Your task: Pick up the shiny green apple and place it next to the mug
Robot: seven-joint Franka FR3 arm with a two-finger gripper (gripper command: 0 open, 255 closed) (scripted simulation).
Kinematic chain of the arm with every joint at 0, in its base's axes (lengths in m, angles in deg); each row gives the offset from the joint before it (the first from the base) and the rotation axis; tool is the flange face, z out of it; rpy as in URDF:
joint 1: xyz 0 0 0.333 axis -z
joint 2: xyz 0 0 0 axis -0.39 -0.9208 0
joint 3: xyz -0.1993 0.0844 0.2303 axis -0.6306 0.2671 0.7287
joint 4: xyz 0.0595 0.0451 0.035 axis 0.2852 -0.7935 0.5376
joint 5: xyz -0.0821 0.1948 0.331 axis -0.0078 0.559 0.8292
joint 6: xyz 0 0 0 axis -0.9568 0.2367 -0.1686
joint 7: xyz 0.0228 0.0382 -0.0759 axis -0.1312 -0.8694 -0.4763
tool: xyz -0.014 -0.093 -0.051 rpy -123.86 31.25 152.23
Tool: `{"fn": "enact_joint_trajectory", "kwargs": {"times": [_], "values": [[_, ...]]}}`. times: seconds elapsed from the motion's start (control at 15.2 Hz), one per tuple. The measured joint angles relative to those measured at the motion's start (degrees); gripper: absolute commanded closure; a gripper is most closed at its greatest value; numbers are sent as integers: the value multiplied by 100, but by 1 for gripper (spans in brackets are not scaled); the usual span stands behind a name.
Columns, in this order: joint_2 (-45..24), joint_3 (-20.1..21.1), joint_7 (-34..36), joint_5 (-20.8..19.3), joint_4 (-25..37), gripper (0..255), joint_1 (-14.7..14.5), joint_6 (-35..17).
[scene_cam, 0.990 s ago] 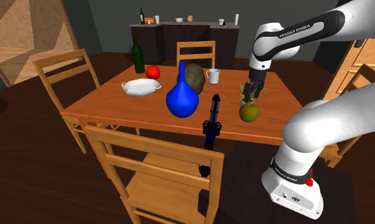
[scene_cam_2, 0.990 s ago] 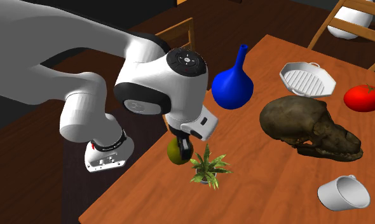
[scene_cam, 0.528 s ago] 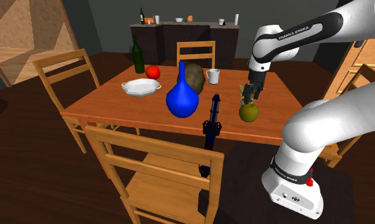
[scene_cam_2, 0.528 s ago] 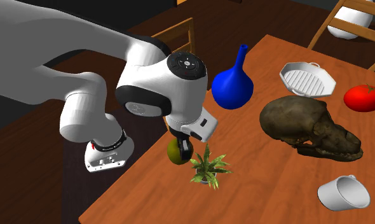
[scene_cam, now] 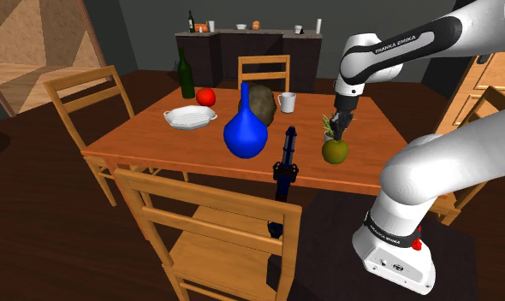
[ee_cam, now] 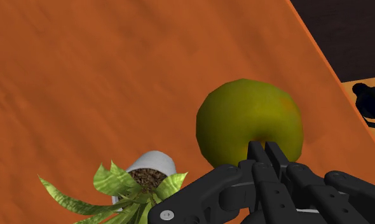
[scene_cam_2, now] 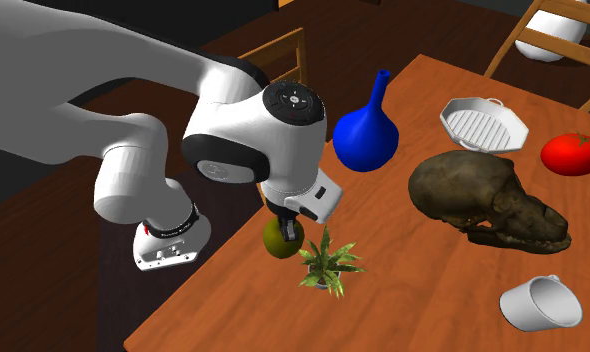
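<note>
at a wooden dining worktop point(scene_cam: 148, 145) in a rendered house, seen from the shoulder view: a wooden chair point(scene_cam: 88, 94) stands at the left end. a dark green bottle point(scene_cam: 187, 75) stands at the far left corner, with a white ribbed dish point(scene_cam: 189, 118) and a red tomato point(scene_cam: 206, 96) near it. a blue long-necked vase point(scene_cam: 245, 130) rises mid-worktop in front of a brown skull-like lump point(scene_cam: 261, 103). a white mug point(scene_cam: 287, 103) stands just right of that lump, near the far edge. a slim black object point(scene_cam: 286, 158) stands at the near edge. further right, a small potted plant point(scene_cam: 329, 126) sits just behind the olive-green apple point(scene_cam: 334, 151). the apple rests on the worktop near its right-hand end, well apart from the mug. the white arm point(scene_cam: 388, 51) reaches down from the upper right. its black pincer point(scene_cam: 339, 132) hangs directly above the apple, fingers drawn together and holding nothing.

in the wrist view the two fingertips meet in front of the apple's rounded top. the plant's white pot and green leaves lie beside the fruit. whether the tips touch the skin cannot be told.

in the second exterior view the apple lies by the worktop's edge, partly hidden behind the pincer. the plant is just to its right, and the mug is far off at the lower right.
</note>
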Motion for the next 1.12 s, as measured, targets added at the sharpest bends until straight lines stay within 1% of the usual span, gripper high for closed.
{"fn": "enact_joint_trajectory", "kwargs": {"times": [0.26,1.12], "values": [[16,14,5,11,30,255,-4,45],[358,285,33,190,768,255,-37,1121]]}}
